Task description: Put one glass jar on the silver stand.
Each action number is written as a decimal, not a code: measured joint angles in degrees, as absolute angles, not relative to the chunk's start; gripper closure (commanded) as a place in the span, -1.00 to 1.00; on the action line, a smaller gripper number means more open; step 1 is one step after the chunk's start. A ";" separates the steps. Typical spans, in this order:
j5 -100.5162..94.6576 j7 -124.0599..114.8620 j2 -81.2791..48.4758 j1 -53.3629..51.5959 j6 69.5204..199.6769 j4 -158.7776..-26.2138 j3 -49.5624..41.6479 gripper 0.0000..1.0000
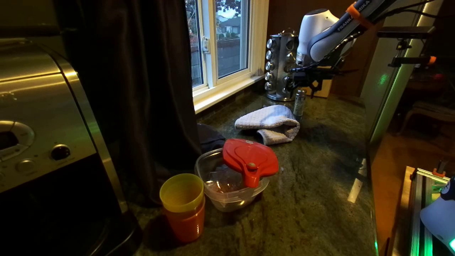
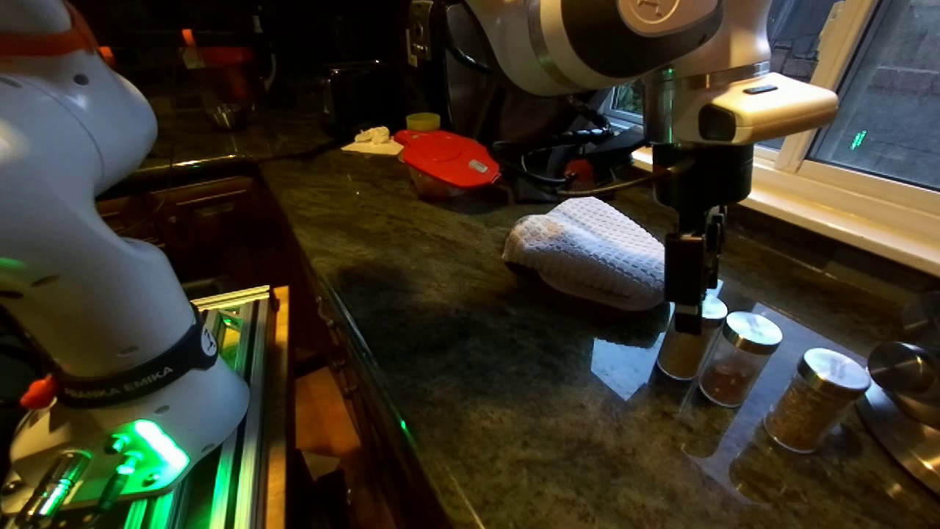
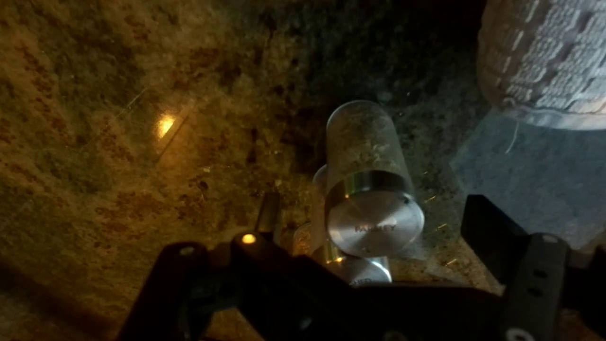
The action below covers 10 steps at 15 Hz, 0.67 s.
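Counter (image 2: 514, 441): dark green-brown, mottled, rusty flecks showing in the wrist view. Towel (image 2: 587, 253): pale greyish white, small waffle squares. Jars (image 2: 738, 364): clear glass, silver lids (image 2: 754, 330), fillings running tan to red-brown; dark lettering (image 3: 375, 228) on a lid, wrist view. Stand (image 1: 279, 64): silver, round silver caps (image 1: 269, 66) in a column. Gripper (image 3: 372, 206): black. Arm (image 1: 327, 42): white and grey, orange band (image 1: 358, 16); green glow at its base (image 2: 147, 430) in an exterior view. Cover (image 1: 249, 154): bright red. Tub (image 1: 231, 199): clear. Cups (image 1: 185, 220): yellow over orange. Curtain (image 1: 135, 89): near black. Window frame (image 1: 258, 32): cream. Machine (image 1: 32, 89): silver, black knob (image 1: 60, 152)
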<state>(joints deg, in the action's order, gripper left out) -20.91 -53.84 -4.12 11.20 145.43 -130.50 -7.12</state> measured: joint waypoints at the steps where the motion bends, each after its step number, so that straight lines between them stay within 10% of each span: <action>1: -20.91 -53.84 -4.36 11.08 145.43 -130.32 -7.33 -0.36; 10: -20.62 -53.82 -5.13 10.01 145.43 -129.88 -8.50 0.51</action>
